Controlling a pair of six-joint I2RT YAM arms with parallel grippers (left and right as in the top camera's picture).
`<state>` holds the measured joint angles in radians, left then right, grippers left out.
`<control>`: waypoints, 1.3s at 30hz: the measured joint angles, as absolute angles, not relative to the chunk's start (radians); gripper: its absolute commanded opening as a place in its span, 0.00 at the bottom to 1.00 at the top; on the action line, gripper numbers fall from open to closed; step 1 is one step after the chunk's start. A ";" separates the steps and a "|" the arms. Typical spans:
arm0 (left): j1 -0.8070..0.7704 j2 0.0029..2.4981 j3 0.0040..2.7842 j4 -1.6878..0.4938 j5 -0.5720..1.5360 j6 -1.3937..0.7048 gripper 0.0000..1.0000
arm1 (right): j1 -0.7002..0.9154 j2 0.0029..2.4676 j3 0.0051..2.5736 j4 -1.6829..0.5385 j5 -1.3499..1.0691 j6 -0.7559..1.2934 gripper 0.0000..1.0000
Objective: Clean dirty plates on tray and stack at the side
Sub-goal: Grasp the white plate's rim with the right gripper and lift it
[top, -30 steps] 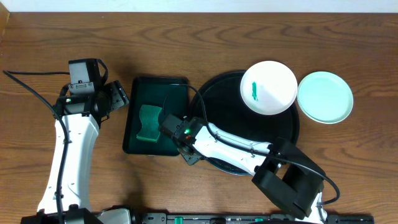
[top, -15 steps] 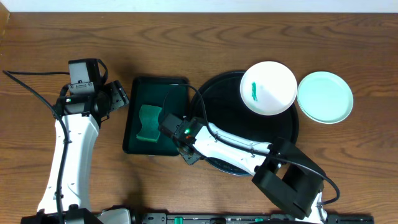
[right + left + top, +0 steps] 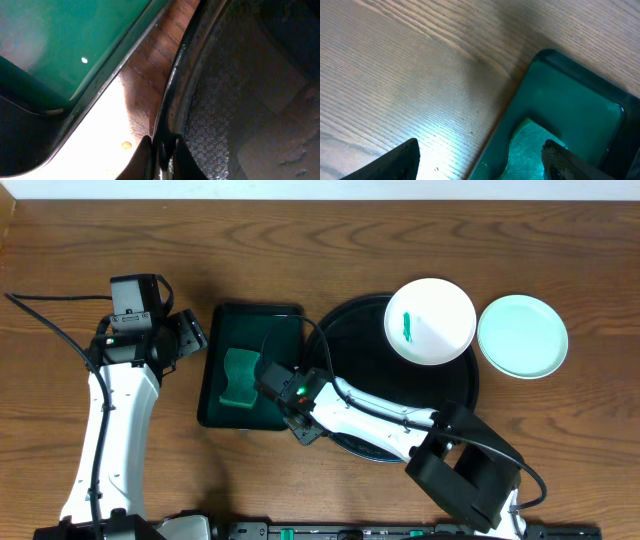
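One white plate (image 3: 430,320) on the black tray (image 3: 370,360), one mint plate (image 3: 522,336) beside it.
The white plate carries a green smear and sits at the black tray's upper right, overlapping the rim; the mint plate lies on the table (image 3: 300,240) just right of it. The right fingers (image 3: 144,159) are pinched almost closed on the black tray's left rim, next to the dark green tray (image 3: 220,320) that holds a sponge (image 3: 240,377). The left fingers (image 3: 402,160) are spread wide with nothing between them, above the dark green tray's edge.
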<state>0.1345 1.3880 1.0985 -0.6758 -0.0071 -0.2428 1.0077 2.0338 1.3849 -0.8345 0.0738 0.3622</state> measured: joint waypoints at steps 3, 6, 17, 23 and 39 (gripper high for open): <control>0.134 1.388 1.098 -0.676 -0.007 -0.243 0.79 | 1.008 2.033 1.385 -0.833 0.067 0.362 0.01; 0.134 1.388 1.098 -0.676 -0.007 -0.243 0.79 | 1.008 2.031 1.385 -0.831 0.059 0.358 0.01; 0.134 1.388 1.098 -0.676 -0.007 -0.243 0.78 | 1.010 2.028 1.384 -0.825 0.013 0.334 0.27; 0.134 1.388 1.098 -0.676 -0.007 -0.243 0.78 | 0.960 1.991 1.385 -0.867 -0.053 0.329 0.33; 0.134 1.388 1.098 -0.676 -0.007 -0.243 0.78 | 0.342 1.720 1.398 -0.942 -0.019 0.228 0.43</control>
